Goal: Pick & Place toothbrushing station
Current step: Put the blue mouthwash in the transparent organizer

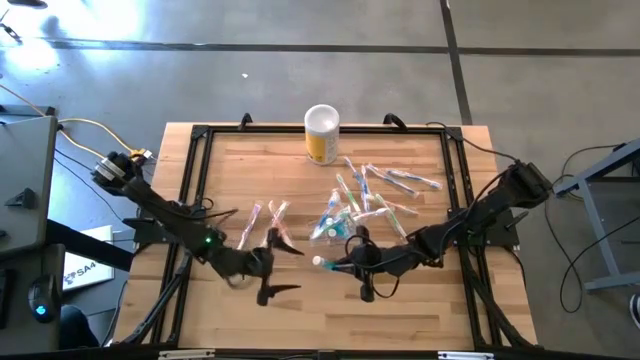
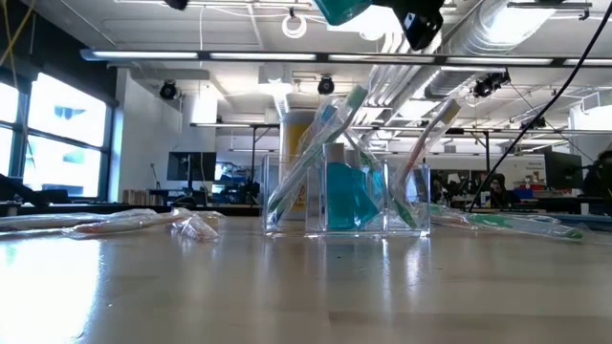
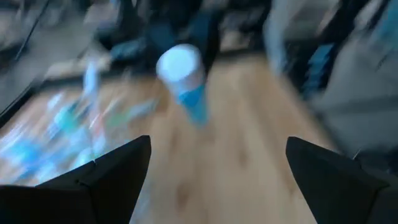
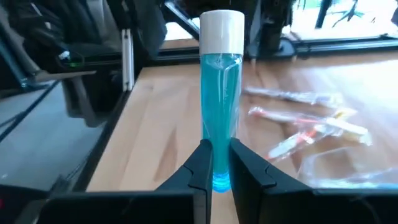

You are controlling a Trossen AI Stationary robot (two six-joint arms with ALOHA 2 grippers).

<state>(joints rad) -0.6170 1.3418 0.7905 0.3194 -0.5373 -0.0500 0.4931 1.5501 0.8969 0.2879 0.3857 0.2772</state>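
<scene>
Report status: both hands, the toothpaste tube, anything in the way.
Right hand shut on toothpaste tube, cap toward left arm. Left hand open, empty, facing it. Toothbrushes scattered mid-table; yellow cup at far edge.

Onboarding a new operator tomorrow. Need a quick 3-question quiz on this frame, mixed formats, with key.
1. True or false: the right gripper is shut on a small teal toothpaste tube with a white cap.
2. Multiple choice: the left gripper is A) open and holding nothing, B) shut on a toothbrush, C) out of view.
3. Short answer: which object stands upright at the far edge of the light wooden table, beyond the scattered slim pastel-handled toothbrushes?

Key
1. True; the fingers pinch the tube's bottom end.
2. A.
3. The yellow cylindrical container with a white top.
</scene>
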